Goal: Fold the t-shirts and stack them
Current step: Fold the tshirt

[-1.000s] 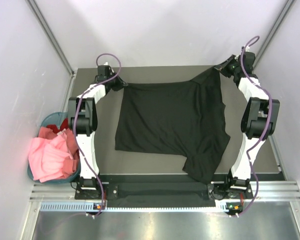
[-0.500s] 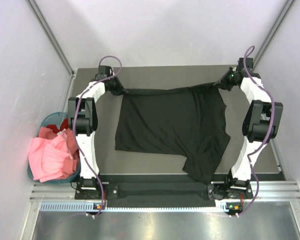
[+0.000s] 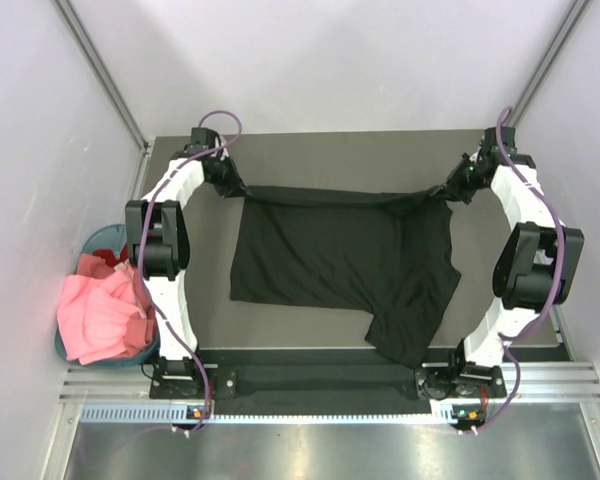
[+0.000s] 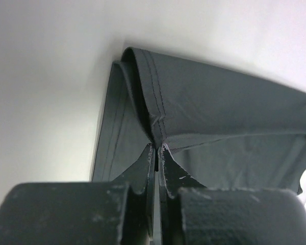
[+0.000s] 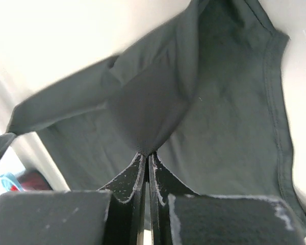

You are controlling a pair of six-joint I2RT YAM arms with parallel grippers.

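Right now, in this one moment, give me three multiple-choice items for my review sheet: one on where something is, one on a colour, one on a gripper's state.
1. Where is the basket?
A) off the table, past its left edge
B) on the table's far right corner
C) in the middle of the table

2. What colour is the shirt spread on the table?
A) pink
B) red
C) black

3. How is the right gripper?
A) open above the shirt
B) shut on the shirt
C) shut on nothing

Answers:
1 A: the top view shows the basket left of the left arm, off the table.
2 C: the spread shirt is plain black.
3 B: the right wrist view shows it pinched on a fold of the black fabric.
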